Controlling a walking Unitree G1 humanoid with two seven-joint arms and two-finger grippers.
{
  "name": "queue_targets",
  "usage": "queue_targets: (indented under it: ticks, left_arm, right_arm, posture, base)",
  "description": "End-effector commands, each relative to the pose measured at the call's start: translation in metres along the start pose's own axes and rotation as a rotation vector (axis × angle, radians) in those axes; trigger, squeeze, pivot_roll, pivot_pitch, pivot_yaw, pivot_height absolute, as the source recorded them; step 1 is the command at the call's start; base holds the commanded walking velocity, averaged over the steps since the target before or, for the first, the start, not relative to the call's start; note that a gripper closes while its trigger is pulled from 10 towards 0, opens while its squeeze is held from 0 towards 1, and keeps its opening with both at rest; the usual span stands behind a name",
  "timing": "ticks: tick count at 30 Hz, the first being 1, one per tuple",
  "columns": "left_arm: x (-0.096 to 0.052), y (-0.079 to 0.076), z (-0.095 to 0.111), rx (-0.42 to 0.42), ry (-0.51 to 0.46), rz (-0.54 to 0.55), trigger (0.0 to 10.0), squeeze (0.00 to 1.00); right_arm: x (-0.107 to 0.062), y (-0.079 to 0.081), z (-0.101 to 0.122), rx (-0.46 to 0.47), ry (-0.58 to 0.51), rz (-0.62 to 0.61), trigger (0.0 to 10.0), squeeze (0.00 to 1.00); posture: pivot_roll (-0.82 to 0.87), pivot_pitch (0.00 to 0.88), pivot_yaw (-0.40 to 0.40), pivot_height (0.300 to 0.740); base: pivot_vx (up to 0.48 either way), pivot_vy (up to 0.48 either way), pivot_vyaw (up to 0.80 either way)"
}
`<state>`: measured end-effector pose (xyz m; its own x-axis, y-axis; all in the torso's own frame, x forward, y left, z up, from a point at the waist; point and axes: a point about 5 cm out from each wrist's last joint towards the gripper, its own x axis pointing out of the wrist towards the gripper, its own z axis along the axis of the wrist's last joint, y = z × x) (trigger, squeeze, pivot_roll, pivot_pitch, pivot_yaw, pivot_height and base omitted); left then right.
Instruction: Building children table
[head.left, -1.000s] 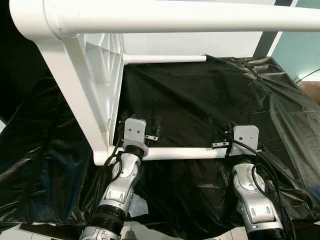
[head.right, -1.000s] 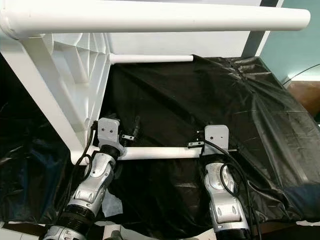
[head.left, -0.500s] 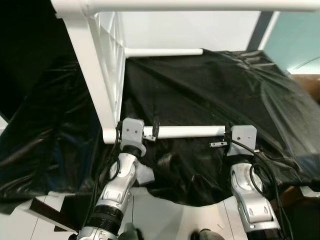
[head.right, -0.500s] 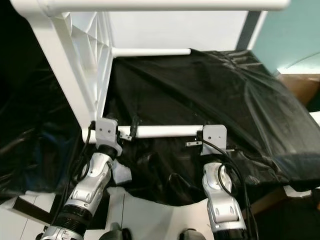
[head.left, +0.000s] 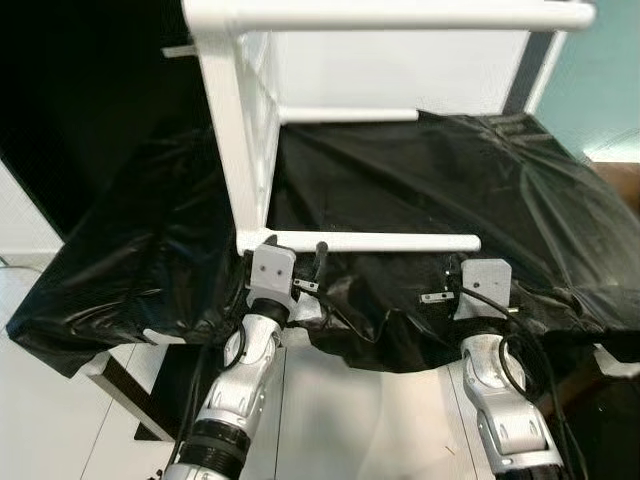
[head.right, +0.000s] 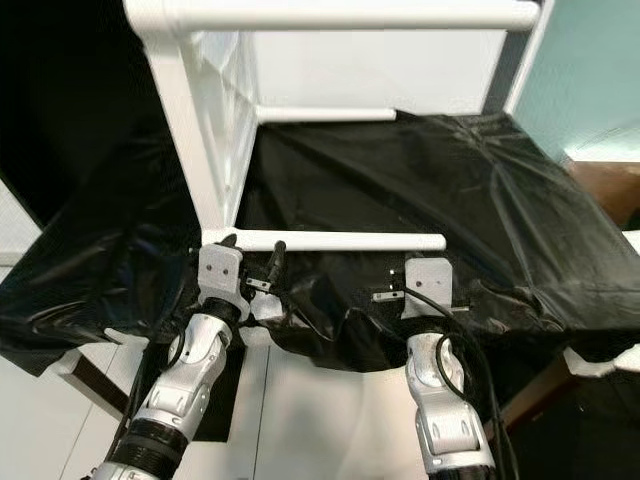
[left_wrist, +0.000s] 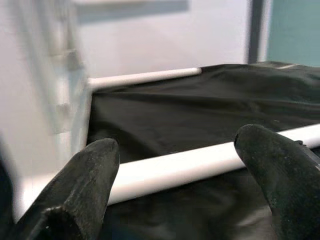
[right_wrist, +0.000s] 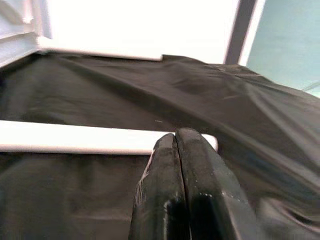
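The white children's table (head.left: 250, 130) lies on its side on a black plastic sheet (head.left: 420, 180), tabletop upright at the left and legs pointing right. The near leg (head.left: 370, 242) lies just above the sheet. My left gripper (head.right: 253, 248) is open just short of that leg near the tabletop; in the left wrist view the leg (left_wrist: 170, 167) runs across just beyond the spread fingers (left_wrist: 95, 170). My right gripper (right_wrist: 176, 137) is shut on nothing, a little before the leg's free end (right_wrist: 100, 140).
The sheet's crumpled front edge (head.left: 380, 345) hangs over white floor (head.left: 340, 410) by my arms. The upper leg (head.left: 400, 15) runs overhead and a far leg (head.left: 350, 115) lies at the back. A teal wall (head.left: 600, 70) and dark post (head.left: 530, 60) stand at the right.
The camera has drawn back, showing floor in front. Both grippers, earlier level with the near leg at its two ends, now sit short of it.
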<state>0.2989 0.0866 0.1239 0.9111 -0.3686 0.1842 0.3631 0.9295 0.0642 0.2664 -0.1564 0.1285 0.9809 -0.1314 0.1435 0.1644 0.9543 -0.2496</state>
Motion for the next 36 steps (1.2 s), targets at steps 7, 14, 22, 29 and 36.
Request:
queue_targets:
  ticks: [7,14,22,29,36]
  left_arm:
    - [-0.0002,-0.0007,-0.0014,0.004,0.008,-0.005,10.0,0.0]
    - [0.0003,-0.0002,-0.0013,0.003,0.008,-0.005,10.0,0.0]
    - [0.0016,-0.0006,-0.0019,0.002,0.011,-0.005,10.0,0.0]
    - [0.0024,-0.0004,-0.0023,0.001,0.013,0.0,10.0,0.0]
    - [0.0028,-0.0003,-0.0021,-0.002,0.011,0.001,10.0,0.0]
  right_arm:
    - [0.0015,-0.0019,-0.002,-0.006,0.007,-0.004,10.0,0.0]
    - [0.0023,-0.0021,-0.0017,-0.006,0.006,-0.007,10.0,0.0]
    - [0.0031,-0.0032,-0.0017,-0.008,0.005,-0.01,10.0,0.0]
    - [0.0036,-0.0039,-0.0016,-0.011,0.004,-0.011,10.0,0.0]
    - [0.0046,-0.0037,-0.0005,-0.015,-0.005,-0.006,10.0,0.0]
  posture:
    - [-0.03,0.022,0.008,0.74]
    - [-0.03,0.021,0.01,0.74]
    - [-0.03,0.021,0.011,0.74]
    - [-0.03,0.021,0.008,0.74]
    - [-0.03,0.019,0.008,0.74]
  base:
    - [0.0,0.0,0.0]
    - [0.0,0.0,0.0]
    - [0.0,0.0,0.0]
    - [0.0,0.0,0.0]
    - [0.0,0.0,0.0]
